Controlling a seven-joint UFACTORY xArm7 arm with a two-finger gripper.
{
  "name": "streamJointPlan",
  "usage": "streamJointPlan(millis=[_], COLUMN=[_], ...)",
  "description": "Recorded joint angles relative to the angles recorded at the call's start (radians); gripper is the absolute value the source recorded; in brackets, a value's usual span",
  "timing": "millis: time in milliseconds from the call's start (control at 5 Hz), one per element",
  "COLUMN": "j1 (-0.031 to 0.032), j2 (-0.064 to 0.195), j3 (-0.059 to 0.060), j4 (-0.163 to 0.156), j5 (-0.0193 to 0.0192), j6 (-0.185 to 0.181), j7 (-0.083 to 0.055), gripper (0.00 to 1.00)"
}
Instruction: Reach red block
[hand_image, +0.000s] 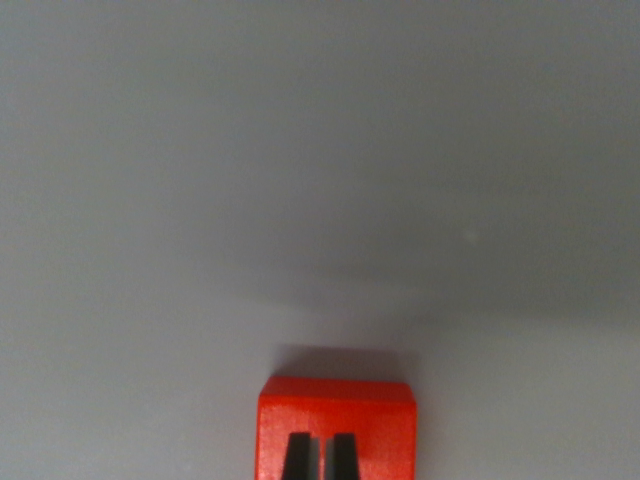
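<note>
Your red block (335, 415): bottom centre of the wrist view, resting on the grey counter (320, 180). Your claw (320, 458): tips over the block, nearly closed, gripping nothing

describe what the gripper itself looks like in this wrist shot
Only the tips of the gripper show, at the bottom edge: two dark, near-black jaws, each a narrow wedge widening downward, with a thin slit between them. They appear plain and matte, with no visible markings or cables. The rest of the arm is out of frame.

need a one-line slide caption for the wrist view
Wrist view: the hand, fingers nearly together, over the red block on a plain grey surface.
</note>
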Motion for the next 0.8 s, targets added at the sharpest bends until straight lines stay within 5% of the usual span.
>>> streamJointPlan(millis=[800], j1=[0.0027], j2=[0.009], j3=[0.002], j4=[-0.036], j5=[0.0014], j6=[-0.045], j7=[0.0], gripper=[0.0])
